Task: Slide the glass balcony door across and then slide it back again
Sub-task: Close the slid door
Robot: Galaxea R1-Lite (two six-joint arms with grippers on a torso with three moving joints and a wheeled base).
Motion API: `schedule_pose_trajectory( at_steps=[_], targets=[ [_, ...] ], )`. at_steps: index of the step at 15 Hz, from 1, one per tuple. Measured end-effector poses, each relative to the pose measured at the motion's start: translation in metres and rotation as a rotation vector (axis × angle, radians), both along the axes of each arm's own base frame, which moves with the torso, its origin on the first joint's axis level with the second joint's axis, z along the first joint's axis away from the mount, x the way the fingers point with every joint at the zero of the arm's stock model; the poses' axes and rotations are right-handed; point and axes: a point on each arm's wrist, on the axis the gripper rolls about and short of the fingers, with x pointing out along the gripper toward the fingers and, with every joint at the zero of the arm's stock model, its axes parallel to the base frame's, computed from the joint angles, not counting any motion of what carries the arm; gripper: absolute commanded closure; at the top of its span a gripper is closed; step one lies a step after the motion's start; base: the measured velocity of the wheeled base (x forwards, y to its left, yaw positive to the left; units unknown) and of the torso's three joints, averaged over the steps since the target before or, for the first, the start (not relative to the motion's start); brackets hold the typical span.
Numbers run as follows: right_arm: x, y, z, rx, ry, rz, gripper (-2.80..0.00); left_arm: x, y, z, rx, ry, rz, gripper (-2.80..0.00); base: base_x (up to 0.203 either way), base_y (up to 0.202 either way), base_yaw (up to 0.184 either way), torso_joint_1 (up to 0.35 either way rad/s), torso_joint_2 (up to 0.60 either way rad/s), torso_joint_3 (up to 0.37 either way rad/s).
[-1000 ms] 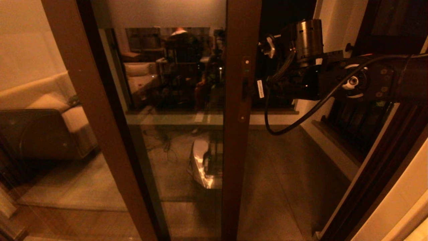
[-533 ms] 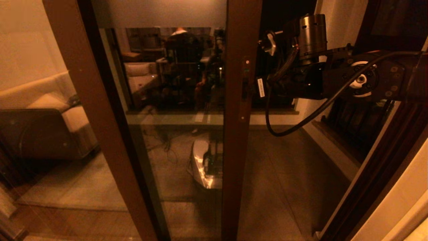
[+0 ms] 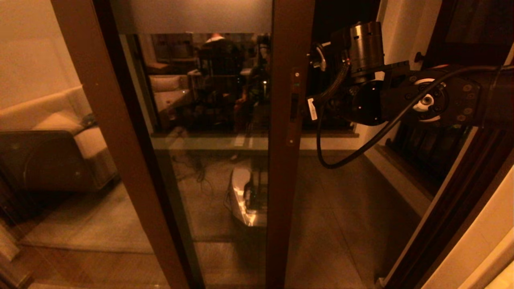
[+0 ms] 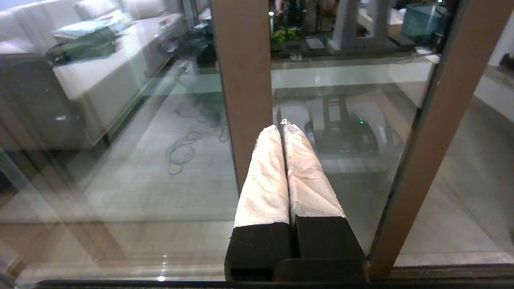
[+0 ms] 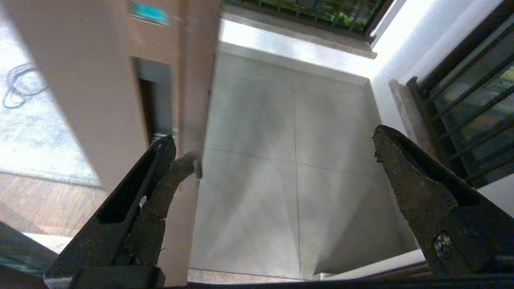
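Observation:
The glass balcony door [image 3: 225, 120] stands part way across, its brown stile [image 3: 289, 168] upright in the middle of the head view. A narrow dark handle slot [image 3: 294, 107] sits in that stile. My right arm [image 3: 401, 100] reaches in from the right at slot height. My right gripper [image 5: 287, 164] is open wide, with one fingertip [image 5: 188, 162] against the stile's edge [image 5: 192, 80] beside the recess [image 5: 154, 104] and the other finger [image 5: 405, 188] out over the balcony floor. My left gripper [image 4: 283, 128] is shut and empty, pointing at the glass low down.
Right of the stile the doorway is open onto the tiled balcony floor [image 3: 337, 208]. A dark barred window [image 3: 433, 148] and the door frame [image 3: 449, 216] bound it on the right. Another brown-framed glass panel [image 3: 116, 152] stands on the left.
My right wrist rose slightly and came back down to slot height. The door's stile has not visibly shifted.

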Motion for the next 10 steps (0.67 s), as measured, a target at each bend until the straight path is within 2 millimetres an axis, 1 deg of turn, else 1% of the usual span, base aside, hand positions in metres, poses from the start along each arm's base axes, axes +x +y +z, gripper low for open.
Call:
schedule_pose_trajectory(
  at_steps=[4, 8, 10],
  targets=[
    [0.006, 0.01, -0.002, 0.019, -0.007, 0.013, -2.8, 0.0, 0.0, 0.0, 0.0, 0.0, 0.0, 0.0, 0.0, 0.0, 0.0, 0.0, 0.0, 0.0],
    [0.022, 0.011, -0.01, 0.028, -0.006, -0.007, -2.8, 0.0, 0.0, 0.0, 0.0, 0.0, 0.0, 0.0, 0.0, 0.0, 0.0, 0.0, 0.0, 0.0],
    [0.026, 0.011, -0.014, 0.022, 0.001, -0.013, -2.8, 0.0, 0.0, 0.0, 0.0, 0.0, 0.0, 0.0, 0.0, 0.0, 0.0, 0.0, 0.0, 0.0]
  ],
)
